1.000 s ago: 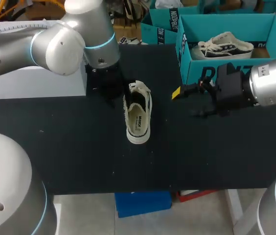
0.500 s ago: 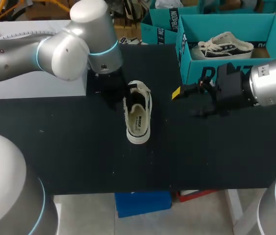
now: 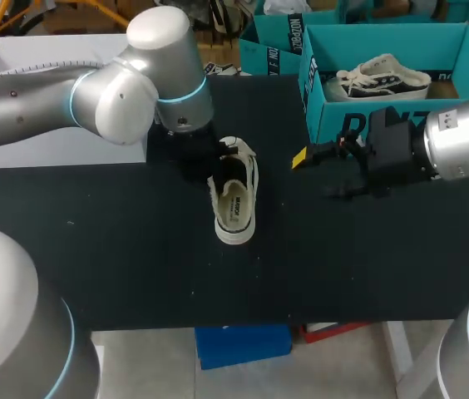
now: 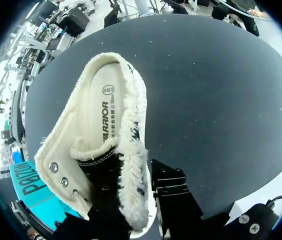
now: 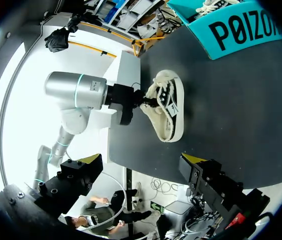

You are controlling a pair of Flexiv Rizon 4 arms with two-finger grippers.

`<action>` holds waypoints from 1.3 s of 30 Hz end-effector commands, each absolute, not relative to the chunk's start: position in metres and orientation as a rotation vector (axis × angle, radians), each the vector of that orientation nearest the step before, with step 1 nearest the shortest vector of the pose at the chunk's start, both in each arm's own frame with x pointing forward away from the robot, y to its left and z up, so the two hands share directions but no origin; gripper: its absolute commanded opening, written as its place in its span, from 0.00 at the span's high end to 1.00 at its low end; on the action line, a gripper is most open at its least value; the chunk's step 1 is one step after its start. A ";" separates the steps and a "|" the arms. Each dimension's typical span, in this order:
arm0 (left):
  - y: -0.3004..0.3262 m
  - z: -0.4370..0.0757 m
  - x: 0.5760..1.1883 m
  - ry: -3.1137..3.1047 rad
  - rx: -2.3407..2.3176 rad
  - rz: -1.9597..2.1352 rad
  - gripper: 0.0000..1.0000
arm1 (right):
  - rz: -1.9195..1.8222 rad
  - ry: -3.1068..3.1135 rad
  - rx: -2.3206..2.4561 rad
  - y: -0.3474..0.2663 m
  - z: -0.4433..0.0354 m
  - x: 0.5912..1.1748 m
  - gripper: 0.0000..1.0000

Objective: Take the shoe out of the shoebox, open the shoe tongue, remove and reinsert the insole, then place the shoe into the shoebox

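A black canvas shoe with cream frayed edges lies on the black table, its printed insole showing. My left gripper is at the shoe's laced end, and in the left wrist view my left gripper is shut on the frayed side wall beside the tongue. The right wrist view shows the shoe with the left gripper at its edge. My right gripper hangs open to the shoe's right, in front of the teal shoebox, with nothing between its fingers.
A second shoe lies inside the teal shoebox. Another teal box stands behind it. A white box sits at the table's back left, under my left arm.
My left arm has swung a little to the right and its fingers have closed on the shoe's edge. The shoe's heel has not moved. The right arm has not moved.
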State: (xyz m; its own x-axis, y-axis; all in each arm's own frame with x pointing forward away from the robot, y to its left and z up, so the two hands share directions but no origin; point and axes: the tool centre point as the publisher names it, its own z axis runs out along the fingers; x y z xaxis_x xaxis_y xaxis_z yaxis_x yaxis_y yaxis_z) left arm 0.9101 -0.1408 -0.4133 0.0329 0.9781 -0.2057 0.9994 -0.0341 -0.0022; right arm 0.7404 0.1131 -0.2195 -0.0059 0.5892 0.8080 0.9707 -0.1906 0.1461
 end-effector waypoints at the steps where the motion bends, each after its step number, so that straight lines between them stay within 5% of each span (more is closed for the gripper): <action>1: -0.144 -0.417 0.913 2.069 2.141 -0.227 1.00 | -1.082 -1.610 -1.813 0.114 -0.220 0.741 0.00; 31: -0.145 -0.414 0.911 2.076 2.147 -0.245 1.00 | -1.082 -1.610 -1.813 0.114 -0.220 0.741 0.00; 39: -0.143 -0.377 0.913 2.140 2.052 -0.308 1.00 | -1.082 -1.610 -1.813 0.114 -0.220 0.741 0.00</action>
